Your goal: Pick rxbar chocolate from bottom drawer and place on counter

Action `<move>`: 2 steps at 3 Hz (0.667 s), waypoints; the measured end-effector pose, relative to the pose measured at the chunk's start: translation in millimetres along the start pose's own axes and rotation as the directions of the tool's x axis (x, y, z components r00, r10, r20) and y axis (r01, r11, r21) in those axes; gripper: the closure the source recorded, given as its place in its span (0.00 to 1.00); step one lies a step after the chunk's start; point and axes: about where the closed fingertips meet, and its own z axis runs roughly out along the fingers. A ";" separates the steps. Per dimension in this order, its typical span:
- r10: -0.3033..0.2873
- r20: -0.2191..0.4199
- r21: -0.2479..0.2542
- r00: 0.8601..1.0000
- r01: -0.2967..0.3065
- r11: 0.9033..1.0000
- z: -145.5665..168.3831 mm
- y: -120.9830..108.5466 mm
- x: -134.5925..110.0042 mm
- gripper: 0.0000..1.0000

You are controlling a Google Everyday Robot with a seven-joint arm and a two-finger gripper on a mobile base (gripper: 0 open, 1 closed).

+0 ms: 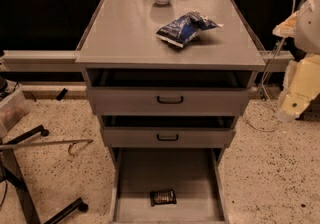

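The rxbar chocolate [163, 197] lies untouched in the open bottom drawer [165, 173], the counter [130, 33] awaiting it; the gripper [298, 93] hangs far right, well apart, its grip impossible to tell.

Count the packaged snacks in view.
2: blue-and-white snack bag on the counter; rxbar chocolate in the bottom drawer. The upper drawers may hide more. The end effector hangs at the right edge.
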 end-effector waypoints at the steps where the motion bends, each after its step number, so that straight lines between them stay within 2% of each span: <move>1: 0.000 0.000 0.000 1.000 0.000 1.000 0.0 0.0 0.0 0.00; 2: -0.002 0.061 0.002 0.998 0.002 1.000 15.3 0.1 -8.9 0.00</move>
